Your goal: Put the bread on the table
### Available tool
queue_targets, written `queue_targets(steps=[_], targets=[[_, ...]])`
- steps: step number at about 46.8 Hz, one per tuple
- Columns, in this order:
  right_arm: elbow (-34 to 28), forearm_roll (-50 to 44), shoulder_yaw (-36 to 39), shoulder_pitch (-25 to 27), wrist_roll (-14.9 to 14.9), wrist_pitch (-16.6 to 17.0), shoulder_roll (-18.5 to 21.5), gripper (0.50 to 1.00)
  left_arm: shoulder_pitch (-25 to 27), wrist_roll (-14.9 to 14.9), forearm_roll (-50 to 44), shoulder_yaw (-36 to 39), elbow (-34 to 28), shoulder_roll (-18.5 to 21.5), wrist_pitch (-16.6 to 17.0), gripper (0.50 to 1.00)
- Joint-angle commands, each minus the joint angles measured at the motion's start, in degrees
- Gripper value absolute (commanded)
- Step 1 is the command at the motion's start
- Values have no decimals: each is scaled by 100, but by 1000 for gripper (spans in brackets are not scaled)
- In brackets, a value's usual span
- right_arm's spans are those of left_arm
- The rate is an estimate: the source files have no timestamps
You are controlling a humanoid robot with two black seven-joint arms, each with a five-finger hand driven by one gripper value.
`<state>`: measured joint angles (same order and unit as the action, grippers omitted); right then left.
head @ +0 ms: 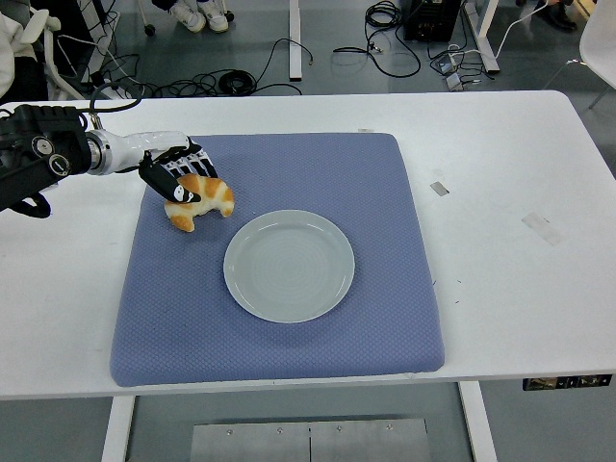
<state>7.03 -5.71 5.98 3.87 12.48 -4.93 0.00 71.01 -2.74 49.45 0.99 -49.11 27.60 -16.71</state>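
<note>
White table fills the frame, with a blue mat over its centre-left and an empty pale plate mid-mat. Bare tabletop shows only outside the mat's edges.

Left arm enters from the left edge, upper left of frame. Left hand sits over the mat's upper-left corner, fingers curled down around the bread — opening now, thumb across the top of the crust. Right arm isn't in frame, so the left is the only hand in play.

Bread is a croissant, just up-left of the plate and clear of its rim. It lies down-right of the palm, at the fingertips rather than seated deep in the hand. Can't tell whether it's touching the mat or slightly lifted.

Long axis runs roughly lower-left to upper-right, slightly tilted, with the crescent's horns curling downward toward the bottom of the frame; one tip points at the mat below the hand, the other toward the plate.

Key relation — the bread is over mat, not bare table. Nearest bare table is left of the mat edge, back toward the arm.
</note>
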Motion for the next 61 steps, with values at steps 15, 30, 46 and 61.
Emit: queue_targets(steps=[15,30,46,61], targets=[[0,0,0,0,0,0,0,1000,0,54,-656,-37,6,18,1,974],[0,0,0,0,0,0,0,1000,-122,1,-1077,-757,85,35,141,980],[0,0,0,0,0,0,0,1000,-272,45,-2545,-2243,543,35,282,981],[0,0,0,0,0,-8,0,1000,-430,89,-3626,-2489,560,281,265,981]])
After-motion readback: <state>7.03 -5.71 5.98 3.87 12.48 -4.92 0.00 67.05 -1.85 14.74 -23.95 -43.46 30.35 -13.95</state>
